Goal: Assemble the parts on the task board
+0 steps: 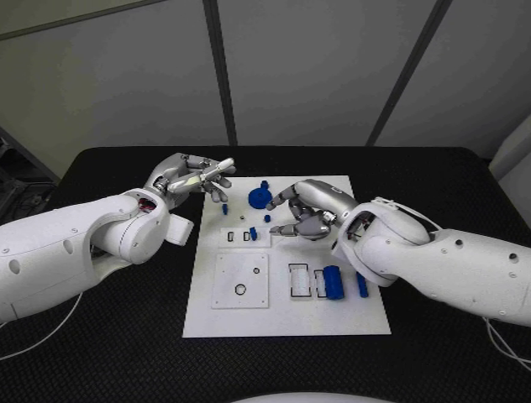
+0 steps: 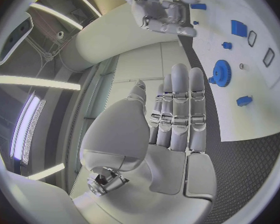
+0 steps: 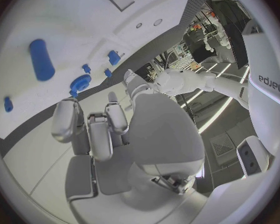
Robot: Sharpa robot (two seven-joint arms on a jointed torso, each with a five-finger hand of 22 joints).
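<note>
The white task board (image 1: 287, 315) lies in the middle of the black table. A blue gear (image 1: 260, 197) sits near its far edge, with small blue pieces (image 1: 252, 233) around it. A blue cylinder (image 1: 333, 280) and a slim blue piece (image 1: 361, 284) lie by the rectangular slots on the right. My left hand (image 1: 193, 180) hovers over the board's far left corner, fingers (image 2: 180, 109) straight and holding nothing; the gear (image 2: 221, 73) lies to their right. My right hand (image 1: 304, 210) hangs over the board just right of the gear. Its fingers (image 3: 93, 129) curl in with nothing between them.
A raised white square plate (image 1: 239, 281) with a small black ring (image 1: 240, 290) sits on the board's near left. The black table (image 1: 120, 353) surrounds the board on all sides. Grey wall panels stand behind the table's far edge.
</note>
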